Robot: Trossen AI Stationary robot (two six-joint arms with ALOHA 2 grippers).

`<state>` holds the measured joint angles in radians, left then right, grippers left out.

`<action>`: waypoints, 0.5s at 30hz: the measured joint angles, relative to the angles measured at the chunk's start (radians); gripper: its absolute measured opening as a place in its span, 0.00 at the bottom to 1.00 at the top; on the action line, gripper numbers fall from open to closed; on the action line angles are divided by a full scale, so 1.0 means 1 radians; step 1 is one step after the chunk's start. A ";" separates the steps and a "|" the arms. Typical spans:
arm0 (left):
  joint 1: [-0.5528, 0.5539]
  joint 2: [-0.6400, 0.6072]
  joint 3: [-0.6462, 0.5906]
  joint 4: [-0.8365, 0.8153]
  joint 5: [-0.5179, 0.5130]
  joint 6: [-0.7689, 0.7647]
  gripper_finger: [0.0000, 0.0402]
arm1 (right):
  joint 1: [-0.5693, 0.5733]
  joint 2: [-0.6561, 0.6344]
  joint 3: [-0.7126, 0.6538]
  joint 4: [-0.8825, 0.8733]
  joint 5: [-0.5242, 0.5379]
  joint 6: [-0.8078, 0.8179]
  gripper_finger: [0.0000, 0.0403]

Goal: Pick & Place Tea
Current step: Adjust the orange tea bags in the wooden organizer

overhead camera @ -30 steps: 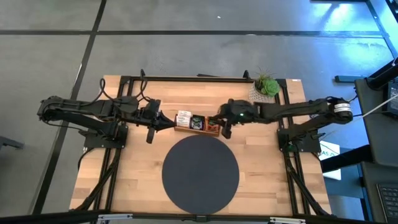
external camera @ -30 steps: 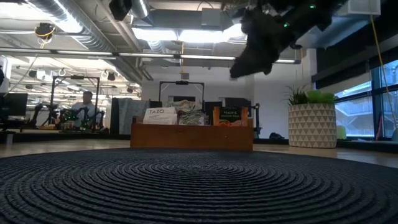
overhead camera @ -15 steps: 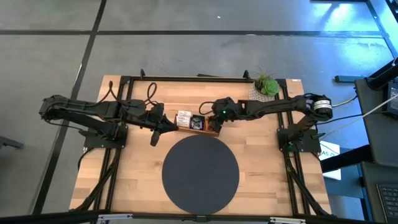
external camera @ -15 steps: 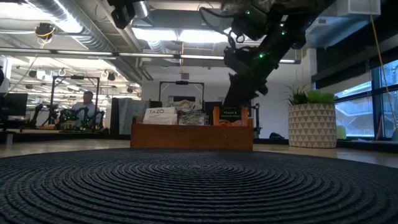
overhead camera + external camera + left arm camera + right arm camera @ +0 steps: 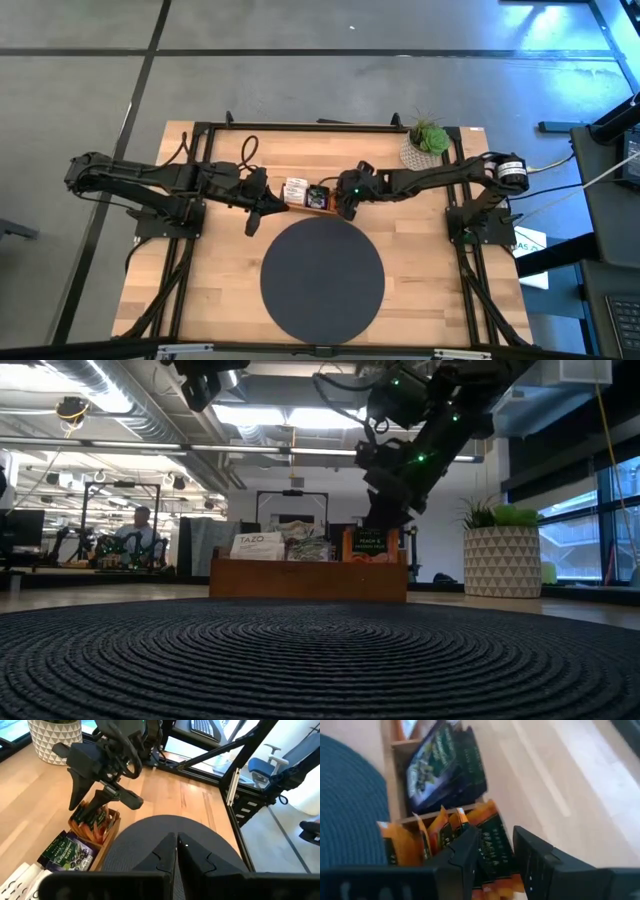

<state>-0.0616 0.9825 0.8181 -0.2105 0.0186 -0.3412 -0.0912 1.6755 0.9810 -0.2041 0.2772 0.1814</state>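
The wooden tray [image 5: 312,200] sits on the table [image 5: 200,290] just behind the round dark mat [image 5: 322,279], and the tea sachets stand upright in its three compartments: white ones [image 5: 295,189] at the left end, dark ones [image 5: 317,196] in the middle and orange ones [image 5: 95,820] at the right end. The right gripper [image 5: 492,852] is down over the tray's right-end compartment, its two fingers [image 5: 462,855] parted on either side of an orange sachet with a dark label [image 5: 490,851]; whether they press on it cannot be told. The left gripper [image 5: 176,851] hovers just beside the tray's left end, over the bare table, with its fingers pressed together and nothing between them. A potted plant [image 5: 428,143] stands well to the right of the tray, near the table's back corner.
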 joint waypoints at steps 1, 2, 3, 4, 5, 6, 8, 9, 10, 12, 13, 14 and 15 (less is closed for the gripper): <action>0.000 0.000 0.000 0.000 0.000 0.000 0.03 | 0.004 -0.002 0.000 -0.004 0.011 0.000 0.31; 0.000 0.000 0.000 0.000 0.000 0.000 0.03 | 0.009 -0.005 0.000 -0.003 0.017 0.001 0.31; 0.000 0.000 0.000 -0.003 0.000 0.000 0.03 | 0.013 -0.009 0.003 -0.012 0.025 0.011 0.31; 0.000 0.000 0.000 -0.003 0.000 0.000 0.03 | 0.015 -0.012 0.009 -0.028 0.038 0.024 0.31; 0.000 0.000 0.000 -0.003 0.000 0.000 0.03 | 0.016 -0.013 0.020 -0.042 0.041 0.033 0.31; 0.000 0.000 0.000 -0.003 0.000 0.000 0.03 | 0.016 -0.013 0.034 -0.055 0.040 0.044 0.31; 0.000 0.000 0.000 -0.003 0.000 -0.001 0.03 | 0.014 -0.020 0.065 -0.103 0.044 0.046 0.31; 0.000 0.000 0.000 -0.003 0.000 -0.001 0.03 | 0.016 -0.020 0.079 -0.106 0.045 0.040 0.31; 0.000 0.000 0.000 -0.003 0.000 0.000 0.04 | 0.019 -0.020 0.087 -0.100 0.049 0.029 0.31; -0.001 0.000 0.000 -0.003 0.000 0.000 0.04 | 0.025 -0.021 0.087 -0.100 0.062 0.012 0.31; -0.001 0.000 0.000 -0.003 0.000 0.000 0.04 | 0.029 -0.021 0.087 -0.105 0.073 0.003 0.31; -0.002 0.000 0.000 -0.003 0.000 -0.001 0.04 | 0.032 -0.020 0.087 -0.115 0.088 -0.001 0.31; -0.002 0.000 0.000 -0.003 0.000 -0.001 0.03 | 0.034 -0.020 0.087 -0.124 0.106 -0.004 0.31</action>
<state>-0.0639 0.9821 0.8181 -0.2134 0.0189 -0.3420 -0.0570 1.6550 1.0679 -0.3282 0.3833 0.1774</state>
